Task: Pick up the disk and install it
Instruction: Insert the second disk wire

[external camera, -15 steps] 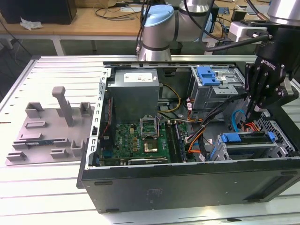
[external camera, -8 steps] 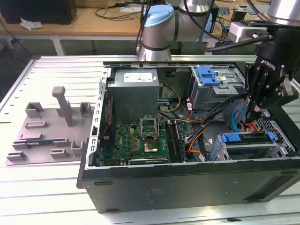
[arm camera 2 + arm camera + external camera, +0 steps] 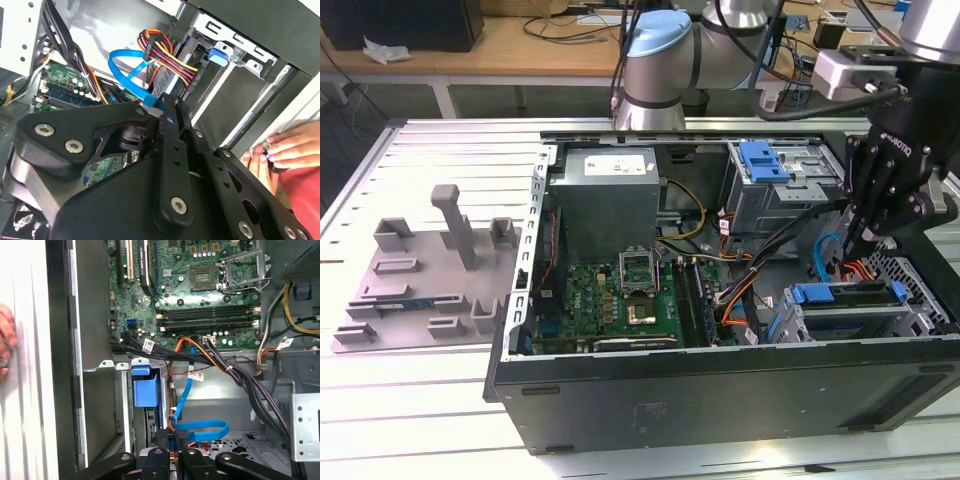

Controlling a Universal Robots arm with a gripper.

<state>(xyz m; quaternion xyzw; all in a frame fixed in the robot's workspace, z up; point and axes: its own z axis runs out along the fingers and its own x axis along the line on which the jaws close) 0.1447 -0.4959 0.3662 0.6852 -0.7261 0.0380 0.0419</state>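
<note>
Tabletop (image 3: 420, 400) carries a grey fixture block (image 3: 425, 270) near its left edge, then the opened computer case (image 3: 720, 390). Motherboard (image 3: 620, 300) lies exposed mid-case. Toward the case's right corner the disk (image 3: 840, 296), blue bracket visible, sits in the lower drive bay, apparently already seated. Pincer (image 3: 855, 245) hangs just above it, fingers drawn together with a cable between them in the first wrist view. A person's hands are beside the case. Judgement: installation looks largely complete.

"ROBOTIQ" legible on the gripper, labels unreadable
</note>
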